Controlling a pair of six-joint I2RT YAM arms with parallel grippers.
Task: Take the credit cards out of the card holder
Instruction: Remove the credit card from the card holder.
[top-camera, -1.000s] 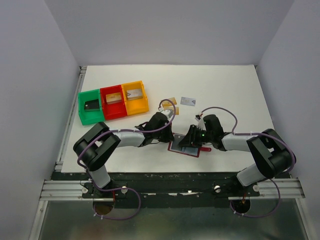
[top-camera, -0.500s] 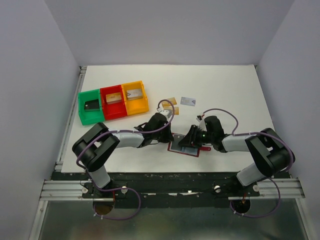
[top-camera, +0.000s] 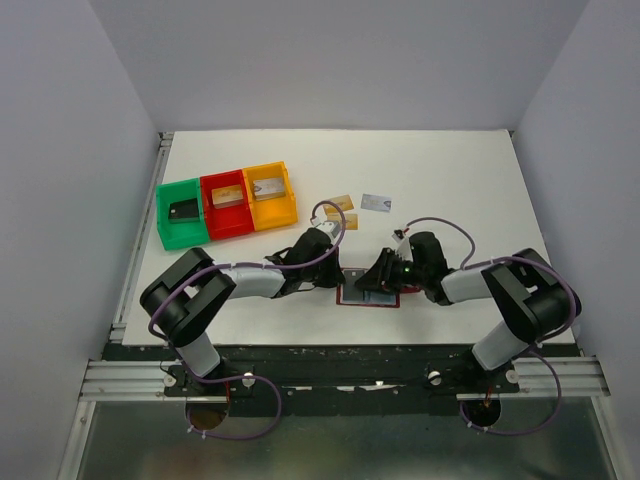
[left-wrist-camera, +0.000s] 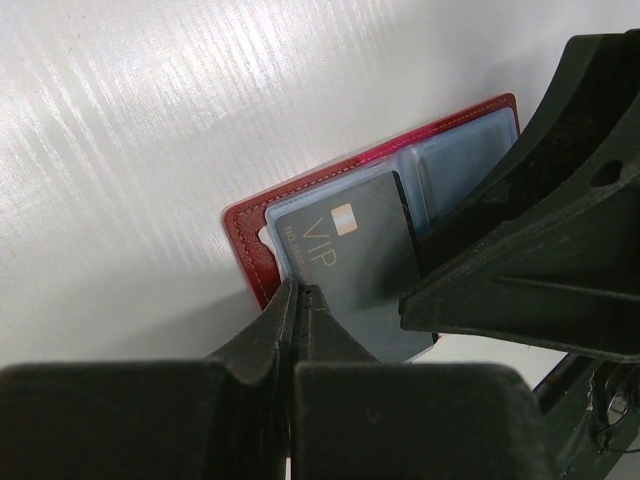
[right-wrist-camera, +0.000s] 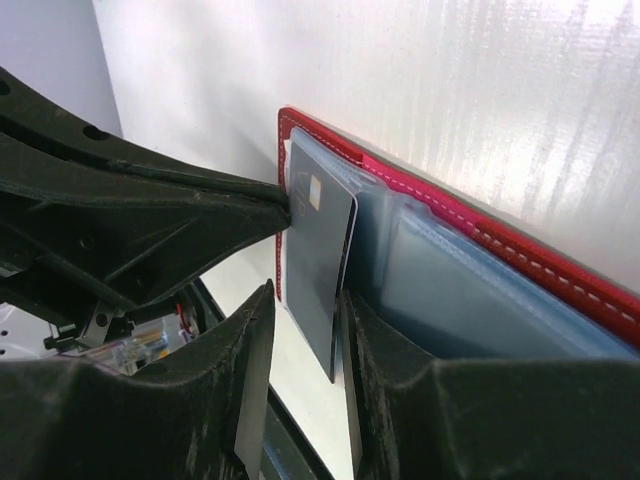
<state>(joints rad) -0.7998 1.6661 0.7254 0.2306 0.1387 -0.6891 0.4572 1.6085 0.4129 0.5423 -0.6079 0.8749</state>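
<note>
left gripper (left-wrist-camera: 297, 298): closed tight, pinching the left edge of the wallet.
right gripper (right-wrist-camera: 305, 310): about half open, gripping nothing; its two fingers stand either side of the black card's free corner, tips down at the wallet's blue lining.
black card: marked VIP, tilted up off the left half of the wallet.
wallet (top-camera: 368, 297): dark red, lying open and flat on the table (top-camera: 450, 170), near its near edge, between the two grippers.
loose cards: two gold cards (top-camera: 340, 202) and a silver card (top-camera: 376, 203) lie beyond the wallet, apart from it.
bins: green bin (top-camera: 165, 215), red bin (top-camera: 226, 228) and orange bin (top-camera: 290, 205) touch in a row at the far left, well apart from the wallet.
</note>
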